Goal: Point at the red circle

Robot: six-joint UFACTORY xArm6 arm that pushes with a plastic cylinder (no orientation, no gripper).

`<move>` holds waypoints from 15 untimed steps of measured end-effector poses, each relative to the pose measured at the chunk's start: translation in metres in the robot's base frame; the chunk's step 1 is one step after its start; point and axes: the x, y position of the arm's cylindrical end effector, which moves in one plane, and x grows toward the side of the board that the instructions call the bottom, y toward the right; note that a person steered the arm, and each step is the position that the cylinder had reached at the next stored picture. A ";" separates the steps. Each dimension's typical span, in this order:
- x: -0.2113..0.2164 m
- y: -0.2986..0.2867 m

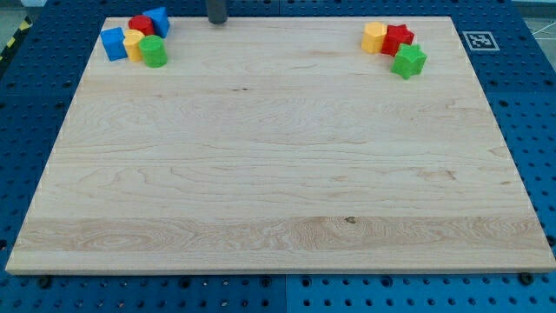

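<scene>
1. one camera view: my tip (216,21) rests at the board's top edge, right of the left cluster; no fingers exist, just a bare rod.
2. red circle (140,25) sits wedged among blue blocks (114,43), yellow block (133,42), green block (154,52).
3. risk: approaching leftward likely nudges the blue neighbour, scattering the cluster.

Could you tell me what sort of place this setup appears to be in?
Probably a robotics lab bench: a wooden board lies on a blue perforated table, with a printed marker tag beside it. Small coloured blocks cluster in two top corners, including the red circle, with my tip right of it.
</scene>
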 end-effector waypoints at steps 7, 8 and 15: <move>0.127 -0.192; 0.124 -0.194; 0.023 -0.078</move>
